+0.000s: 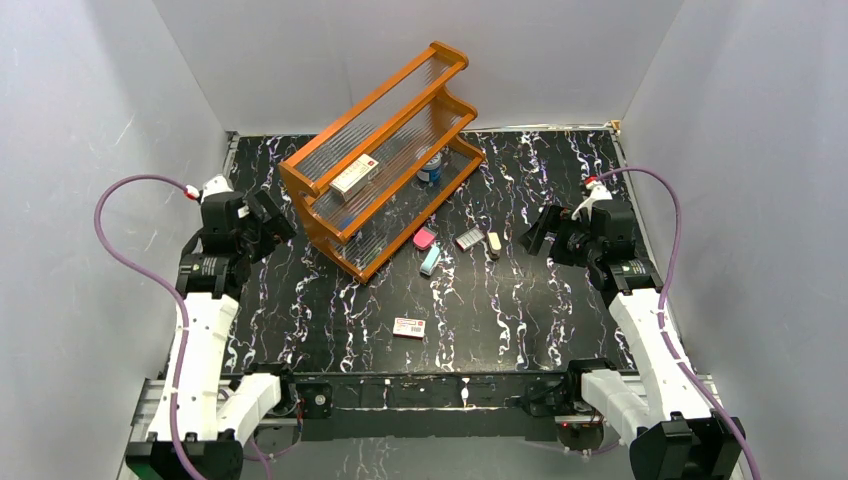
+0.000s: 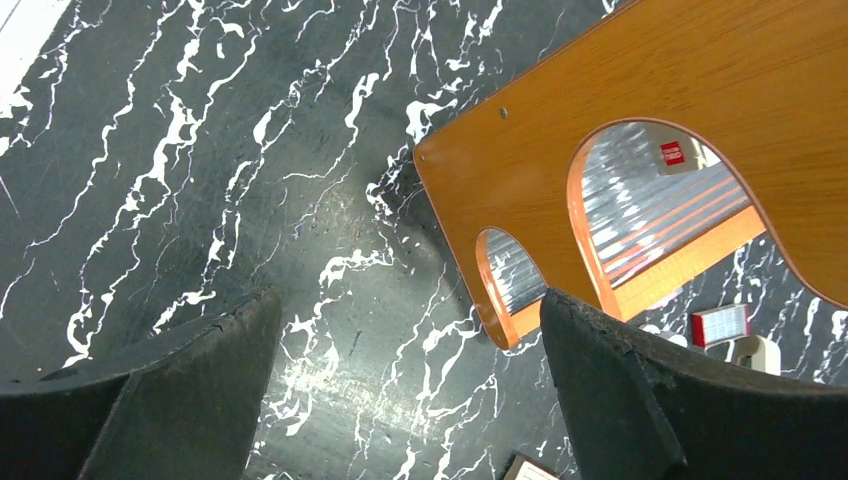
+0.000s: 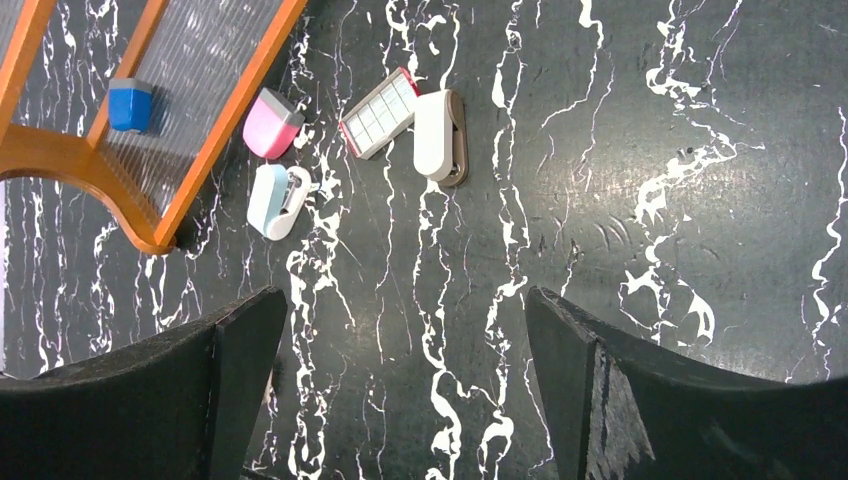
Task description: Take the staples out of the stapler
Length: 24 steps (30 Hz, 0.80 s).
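Note:
The light-blue mini stapler (image 1: 430, 261) lies on the black marbled table just in front of the orange rack; in the right wrist view (image 3: 276, 200) it lies on its side with a white underside. My left gripper (image 1: 270, 213) is open and empty at the rack's left end, far from the stapler. My right gripper (image 1: 540, 230) is open and empty to the right of the stapler, with the table between its fingers (image 3: 590, 380). The stapler is hidden in the left wrist view.
An orange shelf rack (image 1: 385, 155) stands tilted at the back centre, holding a white box (image 1: 354, 174) and a blue item (image 1: 430, 168). A pink block (image 1: 424, 238), a red-edged case (image 1: 469, 238) and a beige stapler (image 1: 493, 244) lie near the stapler. A white red-labelled box (image 1: 409, 327) lies nearer.

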Available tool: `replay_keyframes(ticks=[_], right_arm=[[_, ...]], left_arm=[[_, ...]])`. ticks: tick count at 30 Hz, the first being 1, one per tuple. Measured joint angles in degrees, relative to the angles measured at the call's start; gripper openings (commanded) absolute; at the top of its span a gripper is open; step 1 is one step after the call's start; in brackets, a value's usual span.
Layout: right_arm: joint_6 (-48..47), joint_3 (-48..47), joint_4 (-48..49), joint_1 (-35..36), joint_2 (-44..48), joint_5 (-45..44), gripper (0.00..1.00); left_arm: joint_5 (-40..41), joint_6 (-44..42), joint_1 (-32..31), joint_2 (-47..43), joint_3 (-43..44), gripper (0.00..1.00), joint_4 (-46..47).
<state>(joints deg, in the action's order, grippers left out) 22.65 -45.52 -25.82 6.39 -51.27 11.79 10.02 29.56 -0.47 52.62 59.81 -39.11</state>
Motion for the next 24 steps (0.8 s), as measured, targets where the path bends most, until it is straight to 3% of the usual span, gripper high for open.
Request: replay_keyframes(ticks=[5,11,18,24], right_arm=[[-0.6,0.0,-0.9,0.0,0.0,1.2,0.99],[-1.9,0.5,-0.9,0.0,-0.1,3.8,0.99],[-2.4,1.6,-1.1,0.0,-0.1,5.2,0.99],[-1.9,3.8,-0.9,0.0,0.6,5.3,0.99]], left_arm=[[3.9,1.7,0.0,-3.4,-0.1,0.98,0.0],[6.0,1.9,0.0,-0.8,0.3,0.98,-3.5],[-17.6,-1.4,0.0,-0.4,-4.5,0.94,1.8],[-34.6,0.5,-0.8,-6.0,-11.8,0.93,8.3]])
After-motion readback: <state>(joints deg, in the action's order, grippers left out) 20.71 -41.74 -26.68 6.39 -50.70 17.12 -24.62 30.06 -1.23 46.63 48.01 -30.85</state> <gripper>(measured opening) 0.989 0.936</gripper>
